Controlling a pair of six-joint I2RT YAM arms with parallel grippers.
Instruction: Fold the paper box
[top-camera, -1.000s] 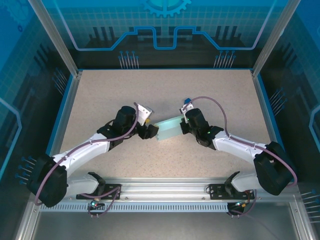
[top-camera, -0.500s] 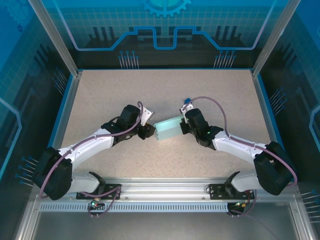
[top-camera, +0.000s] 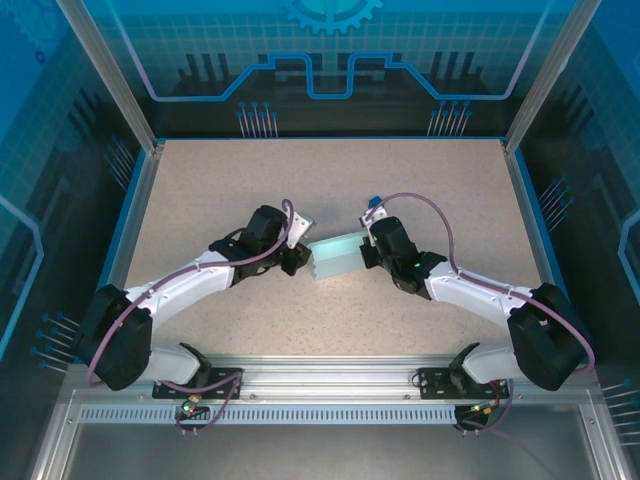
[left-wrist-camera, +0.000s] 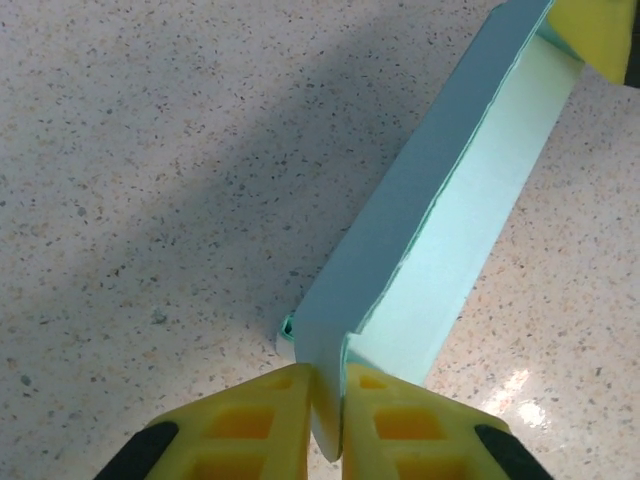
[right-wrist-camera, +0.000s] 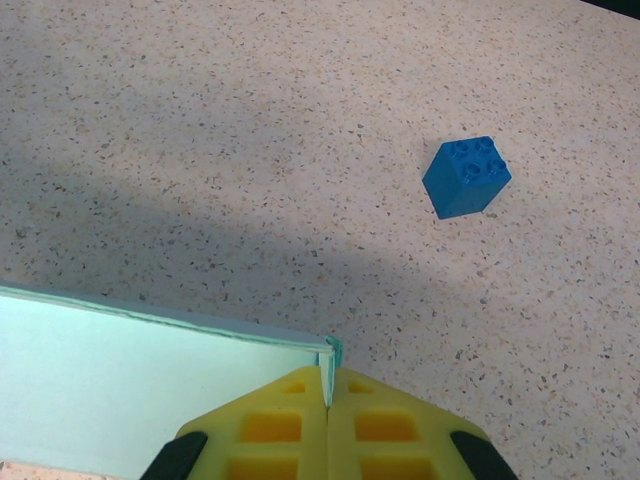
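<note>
We have the paper box near the middle of the tabletop, stretched between our two arms, each of which grips one end of it. The left tool is closed almost completely, its yellow pads pinching a thin upright edge of card at the box's near end. From there one long wall runs away from that camera, standing on edge beside a paler panel that is held up above the tabletop. The right tool is fully closed on the opposite corner, with the card's edge sandwiched between its pads. We judge that we hold both ends this way so the light card cannot slide or spring flat. One tool can anchor the piece while the other sets a crease or brings a flap around. Gripping by the thin edges, not the broad faces, also leaves the panels free to hinge. The small dark blue brick sits apart on the tabletop, beyond the right tool, touching nothing and out of the folding path. The box reads as partly formed, with a wall raised but the ends not yet closed.
</note>
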